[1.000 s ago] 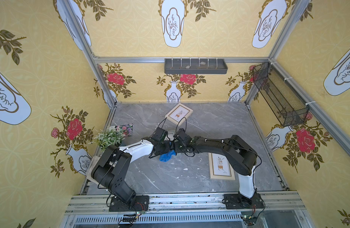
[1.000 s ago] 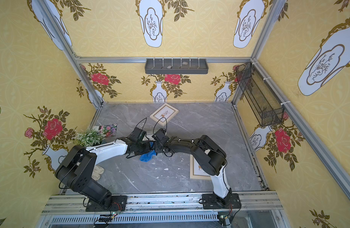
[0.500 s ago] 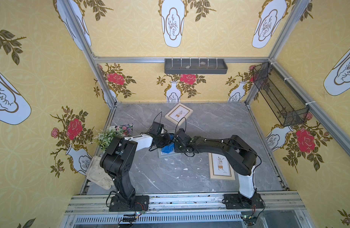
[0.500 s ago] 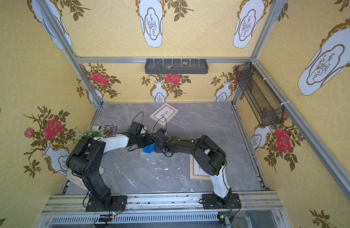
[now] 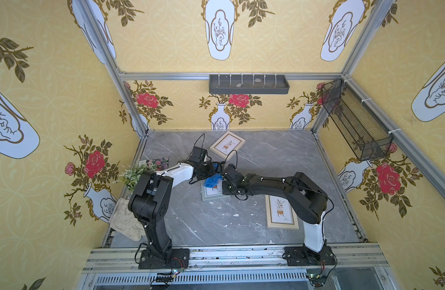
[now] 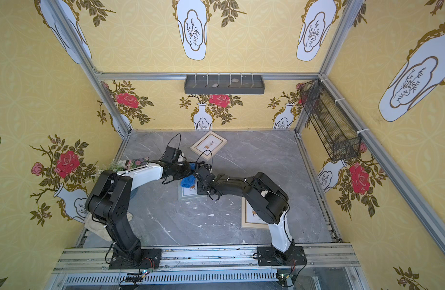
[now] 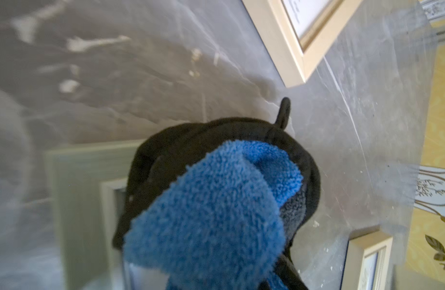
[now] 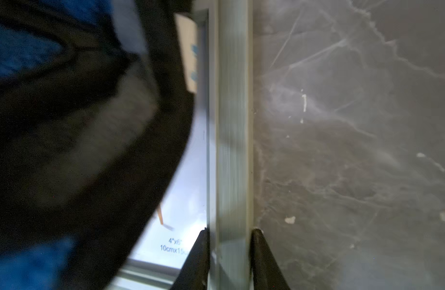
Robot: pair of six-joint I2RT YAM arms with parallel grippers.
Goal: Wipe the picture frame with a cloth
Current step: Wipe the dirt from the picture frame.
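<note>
Noted an off-white glove (image 5: 126, 222) at the table's (image 5: 203, 226) near left edge, untouched, and a wooden frame (image 5: 281, 212) flat near the right arm's base, no gripper on it. Found the task's picture frame (image 5: 213, 193) further in (grey-green, flat, mid-table). Saw the right gripper (image 8: 230, 247) pinching that frame's side rail, one fingertip on each side, apparently steadying it. Saw the cloth (image 5: 212, 181) bunched into a blue wad over the frame's far half, on top of the print; contact looked likely, not certain. Could not see the left gripper's (image 5: 208, 172) fingers in the wrist view, buried in cloth; judged them pressed together on a fold of it. Judged pickup of the cloth and bracing of the frame done, wiping under way (blur in both wrist views). Judged the near half of the glass already gone over. Noted a third frame (image 5: 227, 145) beyond, well apart from both grippers.
</note>
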